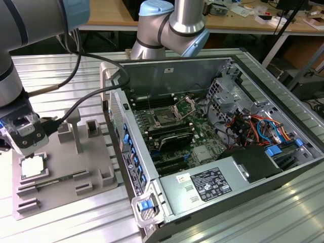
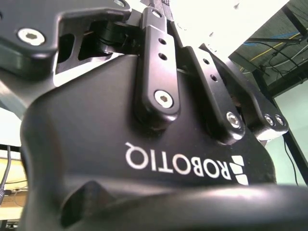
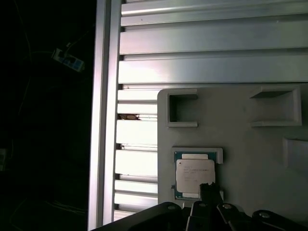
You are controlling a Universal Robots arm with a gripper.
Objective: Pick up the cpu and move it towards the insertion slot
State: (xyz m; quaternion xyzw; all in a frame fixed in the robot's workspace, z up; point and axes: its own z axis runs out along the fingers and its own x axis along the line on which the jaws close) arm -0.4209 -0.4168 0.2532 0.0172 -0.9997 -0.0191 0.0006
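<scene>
The cpu [image 1: 31,167] [image 3: 195,175], a flat square chip with a pale metal top, lies in a framed seat at the corner of the grey tray [image 1: 66,190] on the exterior view's left. My gripper [image 1: 28,146] hangs just above it, and in the first wrist view a dark part of the gripper [image 3: 207,192] overlaps the chip's edge. The gripper's black body [image 2: 144,144] shows in the second wrist view. The insertion slot [image 1: 165,119] sits in the motherboard inside the open computer case, its dark centre bare and its metal bracket [image 1: 185,107] hinged up beside it.
The grey tray [image 3: 240,139] carries raised blocks and posts [image 1: 76,131]. The open computer case [image 1: 238,66] has tall side walls, memory slots, bundled cables [image 1: 253,126] and a power supply [image 1: 207,185]. A black cable [image 1: 81,101] trails from the wrist. The table [image 1: 61,76] is slatted aluminium.
</scene>
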